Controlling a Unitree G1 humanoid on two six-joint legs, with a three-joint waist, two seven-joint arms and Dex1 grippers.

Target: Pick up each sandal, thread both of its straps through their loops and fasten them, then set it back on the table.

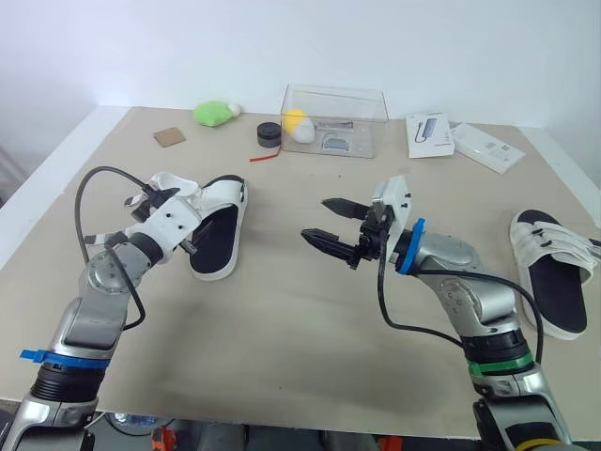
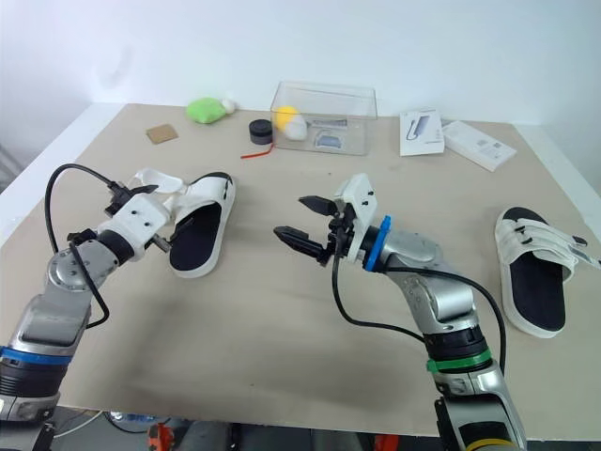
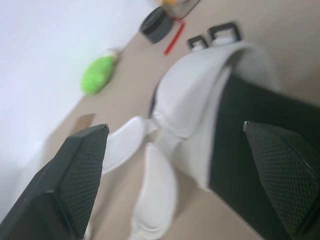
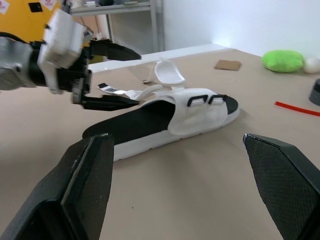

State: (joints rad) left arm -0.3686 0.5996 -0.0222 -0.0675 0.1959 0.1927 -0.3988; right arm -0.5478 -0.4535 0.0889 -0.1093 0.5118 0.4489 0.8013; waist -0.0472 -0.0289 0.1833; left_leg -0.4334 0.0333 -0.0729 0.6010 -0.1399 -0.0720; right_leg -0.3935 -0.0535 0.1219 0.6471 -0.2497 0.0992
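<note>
The white sandal with a black inside (image 1: 218,235) lies flat on the light brown table (image 1: 282,329), on the robot's left side. Its long way runs from the near edge of the table toward the far edge, and the far end leans a little to the right. Its 2 white straps (image 4: 165,72) are loose and stick out on the sandal's left side. The 2 black loops (image 4: 210,99) sit on the white band over the top, on the side that faces right. The left end effector (image 4: 137,77) is right at this sandal, by the loose straps. Its 2 black fingers are spread wide apart, 1 high and 1 low, and they hold nothing. I cannot tell if the low finger touches the sandal's edge. The right end effector (image 1: 315,219) is out over the middle of the table, well apart from the sandal. It points left toward the sandal, its fingers are spread too, and it is empty. So the left arm is much nearer, and the sandal lies just ahead of its fingers. I think the next move is for the left end effector to close on the sandal or a strap and lift it. The right one would have to come left to reach the loops. The other white sandal with a black inside (image 1: 549,268) rests on the far right of the table, with its straps lying across its top, near neither end effector.
</note>
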